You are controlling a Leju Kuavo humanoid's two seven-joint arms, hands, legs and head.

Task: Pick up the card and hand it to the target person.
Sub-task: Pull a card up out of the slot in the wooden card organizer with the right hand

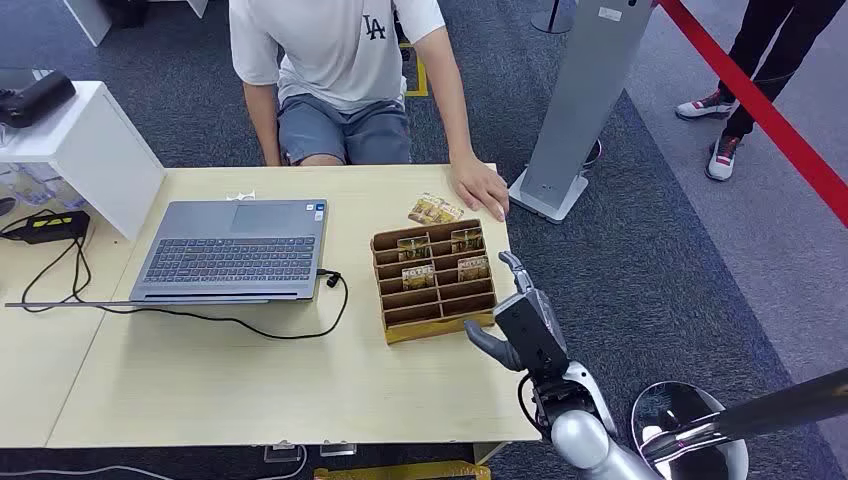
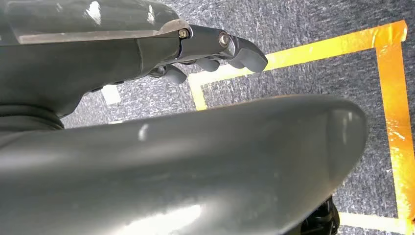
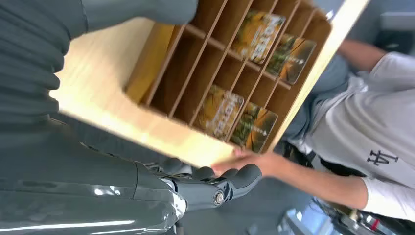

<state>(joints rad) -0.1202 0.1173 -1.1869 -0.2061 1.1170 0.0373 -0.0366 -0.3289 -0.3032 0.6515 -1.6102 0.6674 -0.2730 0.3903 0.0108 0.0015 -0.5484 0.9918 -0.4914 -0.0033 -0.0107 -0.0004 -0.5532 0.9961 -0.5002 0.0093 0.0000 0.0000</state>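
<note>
**Right hand empty beside card rack, cards not yet picked**

Right hand [image 1: 520, 325] sits at the table's [image 1: 250, 390] right edge, just beside the near right corner of the wooden card rack [image 1: 433, 283]. Fingers apart, pointing up toward the person, thumb out toward the rack. Nothing in it. Can't tell if the thumb touches the rack wall.

Cards: four stand in the rack's far slots, two per column, e.g. one card [image 1: 418, 275] in the left column, second row. Near slots hold nothing. Two loose cards [image 1: 434, 209] lie flat on the table past the rack, near the person's hand [image 1: 482, 188], which rests palm down at the far right table corner.

Right wrist view: same rack [image 3: 215, 63] close up with the four cards in it, the right hand's fingers [image 3: 235, 178] spread, and the person's hand beyond them.

Left hand [image 2: 215, 49]: hanging over grey carpet with orange tape lines [image 2: 391, 98]. Fingers loosely curled, nothing seen in them; most of the hand is hidden, so can't tell its state.

Person in white T-shirt [image 1: 335, 45] sits at the far side. Open laptop [image 1: 235, 250] left of the rack, cable [image 1: 250, 325] running off it.
</note>
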